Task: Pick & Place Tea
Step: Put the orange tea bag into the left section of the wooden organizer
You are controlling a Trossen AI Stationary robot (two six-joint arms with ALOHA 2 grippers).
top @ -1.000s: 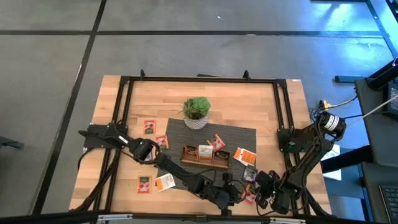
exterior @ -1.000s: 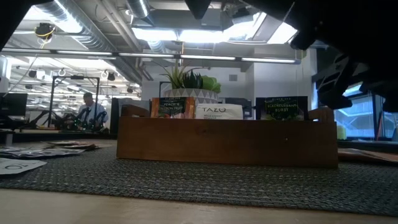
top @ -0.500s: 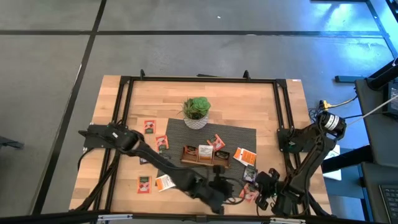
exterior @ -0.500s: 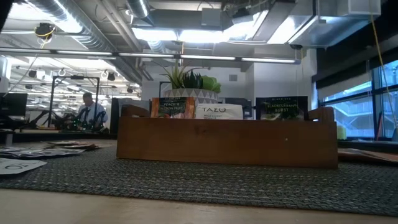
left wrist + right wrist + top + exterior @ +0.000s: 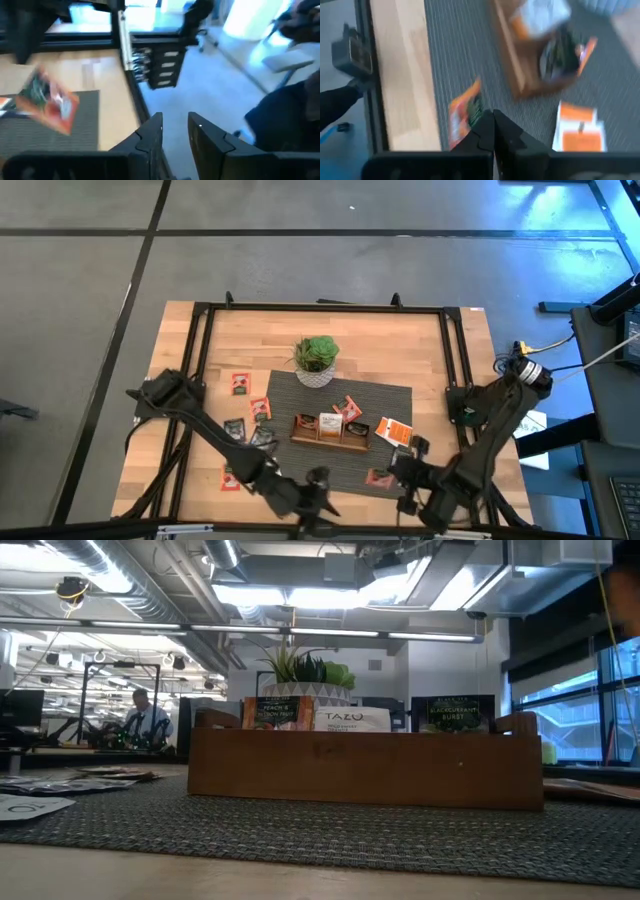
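Tea packets (image 5: 380, 477) lie scattered on the mat around the wooden tray (image 5: 330, 433), one orange packet just beside the right tool (image 5: 408, 483), closed and empty near the desk's front edge, farther back than the slightly parted, empty left tool (image 5: 318, 502).

Left arm stretched toward near edge, left gripper (image 5: 175, 132) empty, fingers slightly apart. Right arm bent low at near right, right gripper (image 5: 493, 131) closed, empty.
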